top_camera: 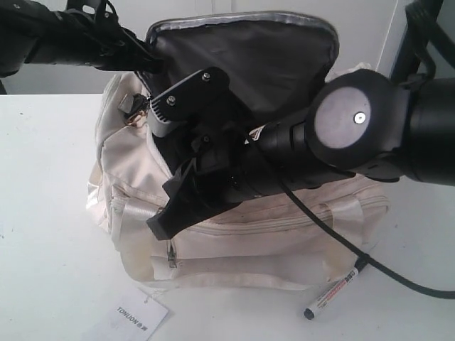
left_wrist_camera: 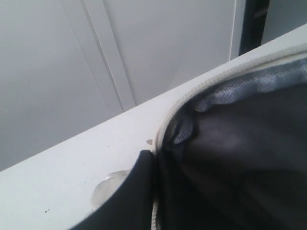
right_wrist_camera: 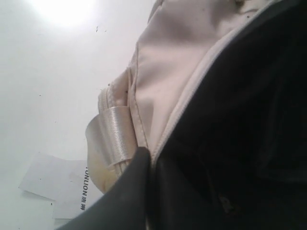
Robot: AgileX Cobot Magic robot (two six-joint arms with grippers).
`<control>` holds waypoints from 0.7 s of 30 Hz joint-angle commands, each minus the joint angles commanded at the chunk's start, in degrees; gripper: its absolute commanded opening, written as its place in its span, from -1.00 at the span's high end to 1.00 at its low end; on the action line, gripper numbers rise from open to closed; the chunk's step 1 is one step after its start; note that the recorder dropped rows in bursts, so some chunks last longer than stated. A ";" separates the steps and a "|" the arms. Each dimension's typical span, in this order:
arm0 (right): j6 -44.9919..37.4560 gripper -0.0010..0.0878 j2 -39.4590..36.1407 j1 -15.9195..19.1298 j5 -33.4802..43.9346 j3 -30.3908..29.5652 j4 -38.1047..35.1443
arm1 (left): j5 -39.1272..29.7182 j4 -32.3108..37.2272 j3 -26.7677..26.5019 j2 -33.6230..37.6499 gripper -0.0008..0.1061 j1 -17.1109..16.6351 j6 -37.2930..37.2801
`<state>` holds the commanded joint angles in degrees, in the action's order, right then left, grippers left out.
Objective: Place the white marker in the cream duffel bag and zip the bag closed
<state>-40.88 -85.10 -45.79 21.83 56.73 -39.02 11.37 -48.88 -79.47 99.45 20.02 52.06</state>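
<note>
The cream duffel bag [top_camera: 234,241] stands mid-table with its top flap lifted, showing dark grey lining [top_camera: 249,57]. My left gripper [top_camera: 146,62] comes in from the upper left and is shut on the flap's zipper edge [left_wrist_camera: 192,91], holding it up; the same left gripper [left_wrist_camera: 154,155] shows pinching that edge in the left wrist view. My right gripper [top_camera: 167,217] reaches across from the right and is shut on the bag's front rim [right_wrist_camera: 192,100], as the right gripper [right_wrist_camera: 151,160] also shows in its wrist view. The white marker [top_camera: 333,290] lies on the table by the bag's front right corner, held by neither gripper.
A white paper tag [top_camera: 138,316] lies on the table in front of the bag's left corner. A satin strap loop [right_wrist_camera: 112,134] sits just beside my right fingers. The right arm's black cable [top_camera: 370,263] runs over the bag toward the marker. A white wall stands behind the table.
</note>
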 joint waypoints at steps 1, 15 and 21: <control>0.00 0.98 0.00 0.00 0.00 0.00 0.00 | 0.70 0.00 0.00 0.12 0.99 0.00 0.00; 0.00 0.98 0.00 0.00 0.93 0.00 0.00 | 2.40 0.00 0.00 2.28 0.99 0.00 -1.13; 0.00 0.98 -0.34 0.00 0.81 -0.11 0.00 | 1.99 0.00 0.00 2.87 0.99 0.00 -1.13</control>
<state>-40.88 -85.44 -45.79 22.64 56.62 -39.02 13.37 -48.88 -79.47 102.32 20.02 50.93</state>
